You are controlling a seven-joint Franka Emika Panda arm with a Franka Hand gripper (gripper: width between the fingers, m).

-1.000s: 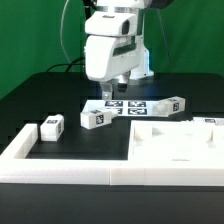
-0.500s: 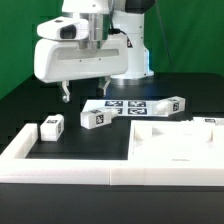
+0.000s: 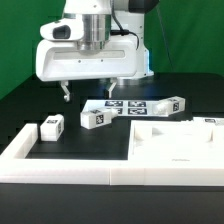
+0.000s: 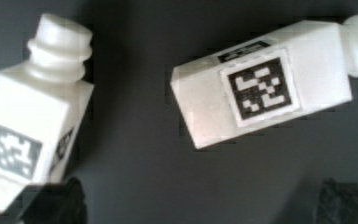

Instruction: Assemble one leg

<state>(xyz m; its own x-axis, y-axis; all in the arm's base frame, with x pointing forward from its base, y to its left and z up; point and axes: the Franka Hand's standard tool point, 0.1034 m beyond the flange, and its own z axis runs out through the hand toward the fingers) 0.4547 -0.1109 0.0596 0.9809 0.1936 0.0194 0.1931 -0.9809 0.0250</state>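
Observation:
Several white legs with black-and-white tags lie on the black table. One leg [image 3: 50, 126] is at the exterior view's left, one leg [image 3: 97, 118] is near the middle and one leg [image 3: 168, 105] is further right. My gripper [image 3: 87, 93] hangs above and behind the two left legs, open wide and empty. In the wrist view those two legs [image 4: 43, 100] [image 4: 265, 85] lie apart below my gripper [image 4: 197, 207]. Its dark fingertips [image 4: 43, 205] show only at the picture's corners, and neither leg is between them.
The large flat white panel [image 3: 175, 148] with raised edges lies at the front right. A white L-shaped border [image 3: 60, 165] runs along the front and left. The marker board [image 3: 127, 104] lies behind the middle leg. Another white part [image 3: 205, 121] sits at the far right.
My gripper has swung toward the exterior view's left and turned, so its open fingers now spread across the view. In the last half second it hardly moved. The legs have not moved.

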